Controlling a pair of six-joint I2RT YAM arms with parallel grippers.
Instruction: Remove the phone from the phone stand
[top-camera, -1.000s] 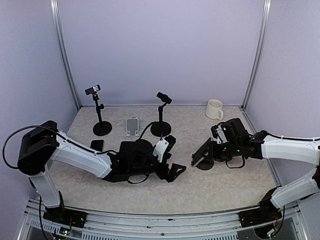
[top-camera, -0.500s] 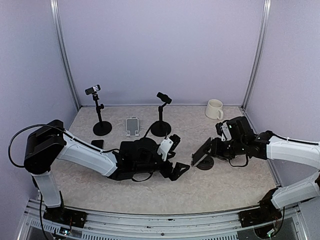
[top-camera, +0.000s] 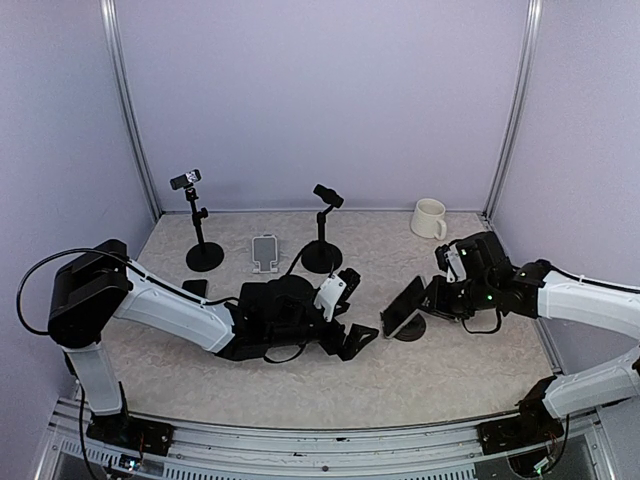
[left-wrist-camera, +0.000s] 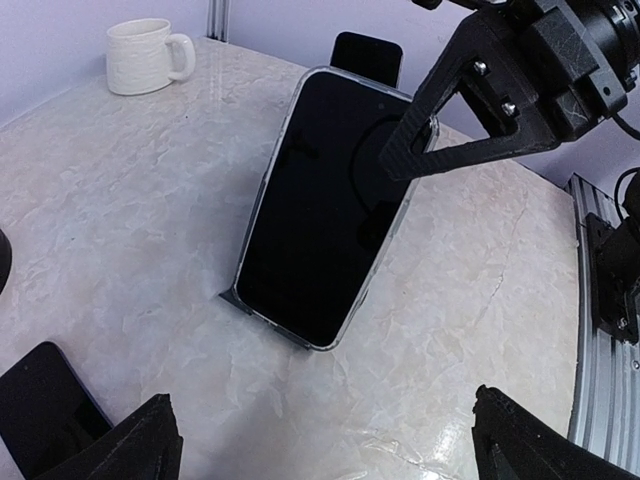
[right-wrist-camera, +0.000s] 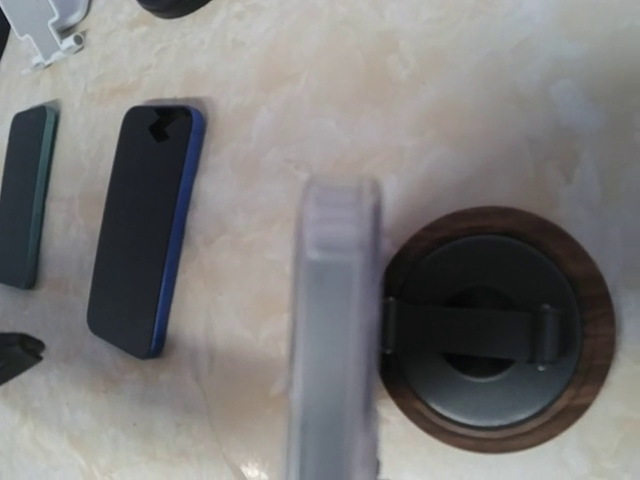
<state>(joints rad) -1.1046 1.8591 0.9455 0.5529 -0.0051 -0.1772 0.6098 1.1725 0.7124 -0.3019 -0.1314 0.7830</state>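
The phone (left-wrist-camera: 330, 200), dark-screened in a clear case, stands tilted with its lower end near the table. In the right wrist view its edge (right-wrist-camera: 335, 330) lies just left of the phone stand (right-wrist-camera: 490, 330), a round wooden base with a dark disc and arm. My right gripper (top-camera: 432, 297) is shut on the phone's upper end, one finger (left-wrist-camera: 470, 110) lying across its top corner. My left gripper (left-wrist-camera: 330, 450) is open and low over the table, facing the screen from a short way off. From above, the phone (top-camera: 403, 308) hides most of the stand (top-camera: 412, 330).
A white mug (top-camera: 430, 217) sits at the back right. Two small tripods (top-camera: 203, 250) (top-camera: 322, 250) and a white holder (top-camera: 264, 252) stand at the back. A blue phone (right-wrist-camera: 145, 230) and a dark green phone (right-wrist-camera: 22, 195) lie flat left of the stand.
My left arm slid right toward the phone, then held still. My right wrist shifted slightly back and right, and its fingers closed on the phone's upper end.
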